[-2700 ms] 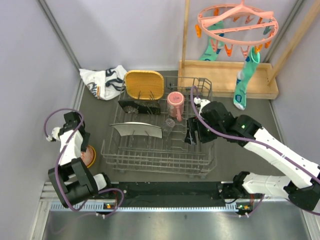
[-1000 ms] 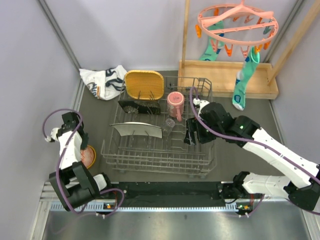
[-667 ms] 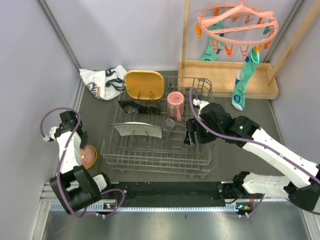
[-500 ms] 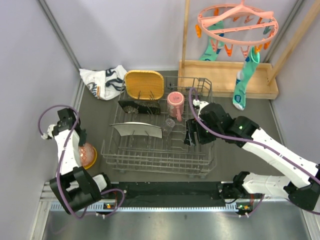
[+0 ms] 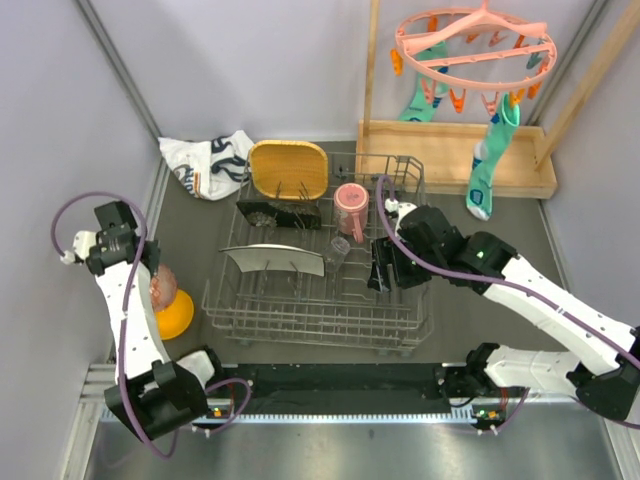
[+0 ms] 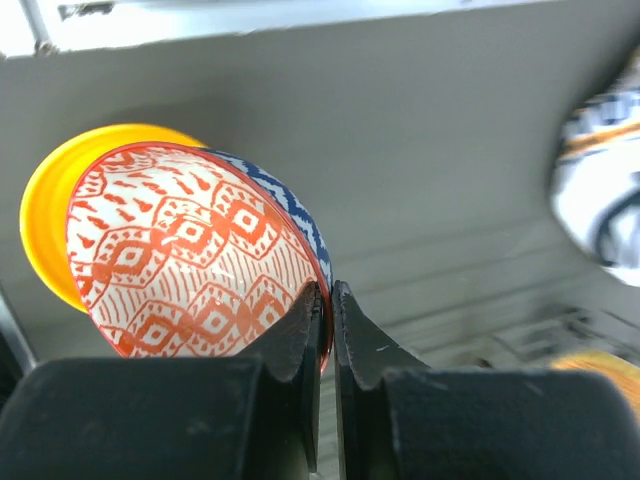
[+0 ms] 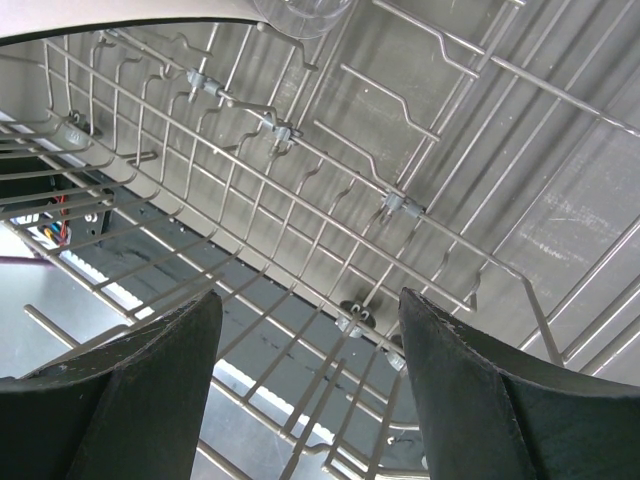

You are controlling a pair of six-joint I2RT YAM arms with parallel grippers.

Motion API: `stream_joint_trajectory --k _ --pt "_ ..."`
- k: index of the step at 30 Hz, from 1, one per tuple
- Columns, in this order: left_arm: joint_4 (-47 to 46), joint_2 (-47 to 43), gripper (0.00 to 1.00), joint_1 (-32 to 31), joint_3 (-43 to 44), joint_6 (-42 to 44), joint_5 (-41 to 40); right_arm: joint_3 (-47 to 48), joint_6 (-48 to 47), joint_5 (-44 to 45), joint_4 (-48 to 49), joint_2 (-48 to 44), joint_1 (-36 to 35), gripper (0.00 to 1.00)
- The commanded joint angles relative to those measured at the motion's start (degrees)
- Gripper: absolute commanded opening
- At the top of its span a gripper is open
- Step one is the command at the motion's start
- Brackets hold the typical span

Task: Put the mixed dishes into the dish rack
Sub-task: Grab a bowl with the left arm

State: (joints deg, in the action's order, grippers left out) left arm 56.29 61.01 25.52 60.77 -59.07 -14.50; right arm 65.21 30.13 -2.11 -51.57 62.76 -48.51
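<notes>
L claw has the bowl, lifted and ready for the rack.

Over the last sec your left gripper [image 6: 327,305] went narrow, pinching the rim of the blue-white patterned bowl [image 6: 190,260], and raised it off the orange bowl [image 6: 50,200], which sits at 9 o'clock of the dish rack [image 5: 300,318]. Bowl: round, glazed, red lattice inside, blue zigzag outside. Rack: thin grey wire w/ upright prongs. Right gripper [image 7: 308,300] hangs wide open and empty over the rack's 3 o'clock side.
</notes>
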Motion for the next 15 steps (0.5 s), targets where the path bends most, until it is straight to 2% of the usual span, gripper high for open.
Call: stream_joint_trajectory --k 1,8,15 --pt "0.5 -2.9 0.00 0.5 7.6 1.5 0.2 0.4 0.5 -0.4 2.2 0.3 0.1 0.71" --pt "-2.1 -1.5 0.00 0.5 17.3 3.9 9.1 0.8 0.5 -0.2 2.1 0.5 0.1 0.71" --pt "-11.0 -1.4 0.00 0.4 19.1 2.9 24.1 1.1 1.3 1.9 2.4 -1.1 0.1 0.71"
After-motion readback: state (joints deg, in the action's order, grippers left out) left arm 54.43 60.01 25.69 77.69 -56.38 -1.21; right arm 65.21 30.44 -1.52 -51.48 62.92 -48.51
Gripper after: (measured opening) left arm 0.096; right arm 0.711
